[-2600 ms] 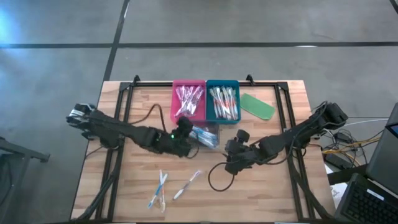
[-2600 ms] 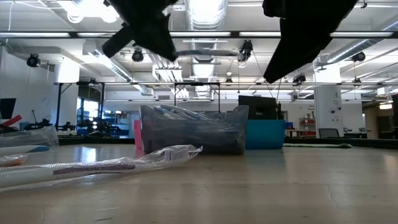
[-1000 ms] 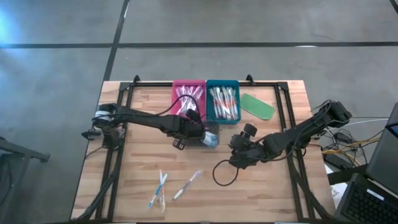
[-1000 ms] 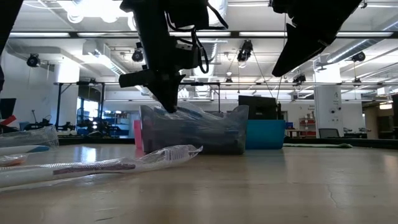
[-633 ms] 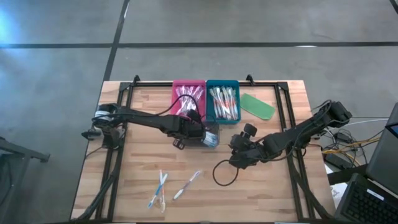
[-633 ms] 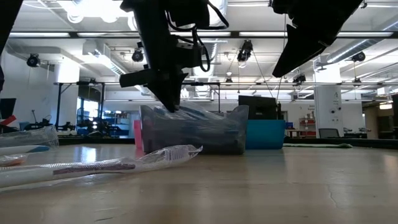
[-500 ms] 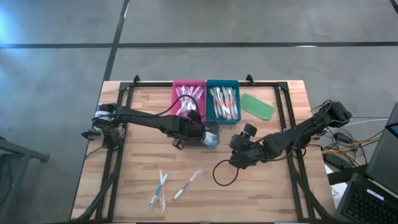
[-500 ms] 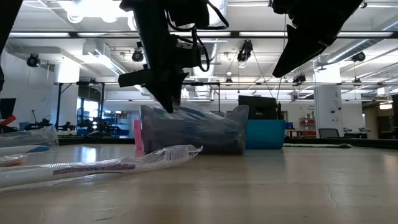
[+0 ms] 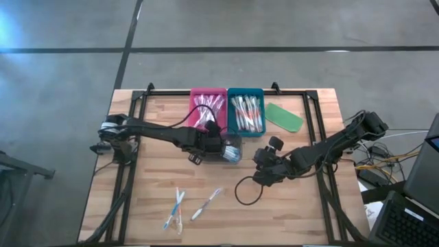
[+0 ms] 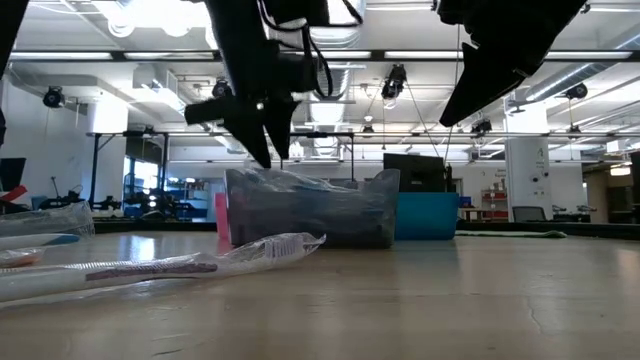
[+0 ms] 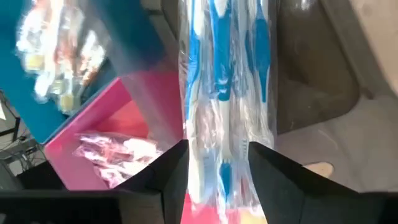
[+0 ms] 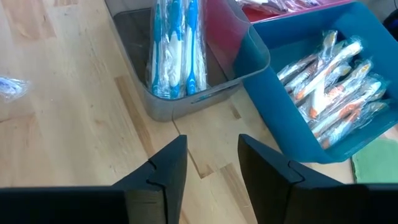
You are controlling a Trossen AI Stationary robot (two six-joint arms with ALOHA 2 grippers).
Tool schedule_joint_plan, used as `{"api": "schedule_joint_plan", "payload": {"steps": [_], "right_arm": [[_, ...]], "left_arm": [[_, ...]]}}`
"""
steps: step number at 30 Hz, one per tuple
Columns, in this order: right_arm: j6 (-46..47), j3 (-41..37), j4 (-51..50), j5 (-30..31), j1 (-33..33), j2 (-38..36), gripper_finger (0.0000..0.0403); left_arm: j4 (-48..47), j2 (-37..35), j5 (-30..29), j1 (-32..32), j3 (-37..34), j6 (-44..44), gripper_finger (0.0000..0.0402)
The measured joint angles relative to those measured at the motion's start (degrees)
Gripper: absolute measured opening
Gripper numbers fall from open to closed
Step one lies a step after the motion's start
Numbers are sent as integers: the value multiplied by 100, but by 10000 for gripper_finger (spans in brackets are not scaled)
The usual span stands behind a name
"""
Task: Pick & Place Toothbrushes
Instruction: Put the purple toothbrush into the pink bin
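Wrapped blue toothbrushes (image 11: 224, 81) lie in a grey tray (image 12: 186, 107) at the middle of the table. My left gripper (image 11: 217, 180) hangs open just above them, its fingers apart over the tray (image 10: 310, 210) and touching nothing. My right gripper (image 12: 212, 168) is open over bare wood, to the right of and nearer than the grey tray. A pink tray (image 9: 208, 110) and a blue tray (image 9: 245, 112) behind it hold more wrapped toothbrushes. Three loose toothbrushes (image 9: 177, 207) lie flat near the table's front.
A flat green oblong piece (image 9: 284, 116) lies to the right of the blue tray. A black cable loop (image 9: 244, 192) hangs in the air by my right gripper (image 9: 260, 173). A black frame (image 9: 130, 137) runs along the table's edges.
My left gripper has opened over the grey tray and come down towards the wrapped toothbrushes, which stay lying in the tray. My right arm has shifted a little sideways.
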Motion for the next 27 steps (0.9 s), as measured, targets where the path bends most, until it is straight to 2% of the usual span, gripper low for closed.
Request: {"api": "schedule_joint_plan", "payload": {"steps": [9,16,22,27], "right_arm": [[0,-26,16,0,-2,0,121],[0,-28,144,0,-2,0,105],[-86,-26,646,-3,-1,0,87],[-522,-22,1081,-3,-1,0,69]], "left_arm": [[-25,-740,-4,-221,9,-507,167],[-180,-1368,112,-425,1,-1459,167],[-187,-1797,205,-639,-51,-2061,167],[-287,-2030,210,-927,-57,-2921,167]]}}
